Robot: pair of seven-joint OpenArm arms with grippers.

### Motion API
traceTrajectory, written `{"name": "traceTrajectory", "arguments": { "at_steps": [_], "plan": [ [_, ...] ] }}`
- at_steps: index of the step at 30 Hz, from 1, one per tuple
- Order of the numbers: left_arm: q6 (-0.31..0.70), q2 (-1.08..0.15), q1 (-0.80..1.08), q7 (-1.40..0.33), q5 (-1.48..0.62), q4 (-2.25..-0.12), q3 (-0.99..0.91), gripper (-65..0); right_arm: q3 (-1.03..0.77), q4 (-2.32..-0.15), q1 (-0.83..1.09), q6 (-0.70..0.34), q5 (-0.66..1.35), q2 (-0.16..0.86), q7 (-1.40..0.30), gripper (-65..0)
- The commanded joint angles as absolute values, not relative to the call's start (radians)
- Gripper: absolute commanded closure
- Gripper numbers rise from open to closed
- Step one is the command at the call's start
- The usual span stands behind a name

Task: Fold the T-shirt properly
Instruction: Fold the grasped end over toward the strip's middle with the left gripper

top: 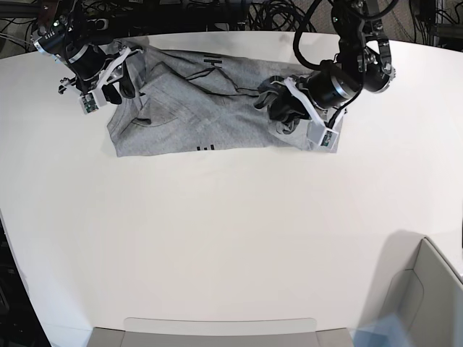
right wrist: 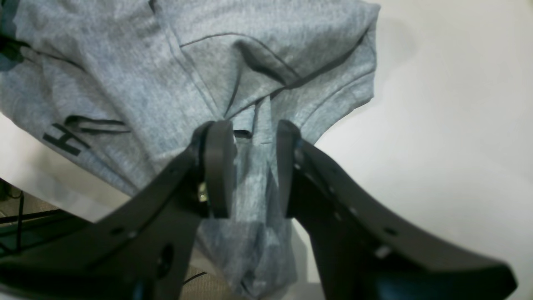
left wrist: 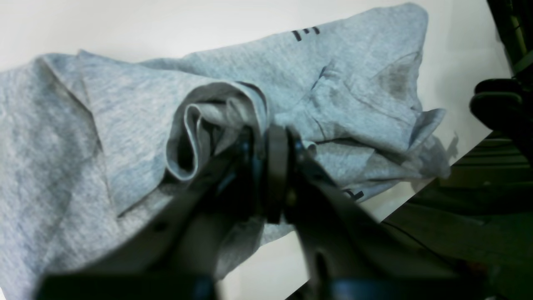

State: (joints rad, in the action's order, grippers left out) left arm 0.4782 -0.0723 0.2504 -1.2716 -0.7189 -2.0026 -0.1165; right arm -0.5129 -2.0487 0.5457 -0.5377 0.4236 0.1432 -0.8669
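The heather-grey T-shirt [top: 195, 108] lies rumpled across the far side of the white table, spread wide but creased, both ends bunched into folds, with bits of black block lettering peeking out along its near and far edges.

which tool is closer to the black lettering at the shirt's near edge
Left. The left tool sits at the T-shirt's bunched end, closer to the near-edge lettering; the right tool is at the far opposite corner.
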Motion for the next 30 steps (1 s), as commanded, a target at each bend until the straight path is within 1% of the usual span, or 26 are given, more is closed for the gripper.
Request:
{"name": "traceTrajectory", "arguments": {
  "at_steps": [1,2,3,7,12,13,17,20,22,27,30],
  "plan": [
    [0.481,-0.077,0.249,-1.254,-0.74,-2.022,-0.116,-15.5,-0.518,-2.063,0.545,-0.552,0.438,0.153,-0.845,-18.1],
    [0.481,-0.081,0.251,-1.254,-0.74,-2.023,-0.116,-18.3,-0.518,-2.063,0.545,-0.552,0.438,0.153,-0.845,-18.1],
    [0.481,-0.09,0.251,-1.254,-0.742,-2.023,-0.116,-19.2,-0.518,-2.063,0.545,-0.552,0.438,0.153,-0.845,-18.1],
    [0.481,-0.102,0.251,-1.254,-0.746,-2.025,-0.116,-16.3,-0.518,-2.063,0.544,-0.552,0.438,0.153,-0.845,-18.1],
    [0.481,-0.104,0.251,-1.241,-0.743,-2.025,-0.15,-15.4,-0.519,-2.063,0.544,-0.552,0.438,0.153,-0.845,-18.1],
    [0.481,-0.101,0.251,-1.241,-0.742,-2.023,-0.177,-13.9,-0.521,-2.063,0.544,-0.552,0.438,0.153,-0.845,-18.1],
    [0.481,-0.101,0.248,-1.241,-0.74,-2.022,-0.318,-4.2,-0.522,-2.063,0.549,-0.552,0.438,0.153,-0.845,-18.1],
    [0.479,-0.107,0.245,-1.245,-0.737,-2.02,-0.383,0.0,-0.526,-2.063,0.55,-0.552,0.438,0.153,-0.845,-18.1],
    [0.479,-0.125,0.245,-1.254,-0.702,-2.018,-0.363,0.0,-0.526,-2.063,0.55,-0.552,0.438,0.153,-0.845,-18.1],
    [0.479,-0.134,0.243,-1.241,-0.524,-1.962,-0.197,0.0,-0.526,-2.063,0.549,-0.552,0.438,0.153,-0.845,-18.1],
    [0.479,-0.133,0.242,-1.202,-0.458,-1.939,-0.143,0.0,-0.526,-2.064,0.55,-0.552,0.438,0.153,-0.845,-18.1]
  ]
}}
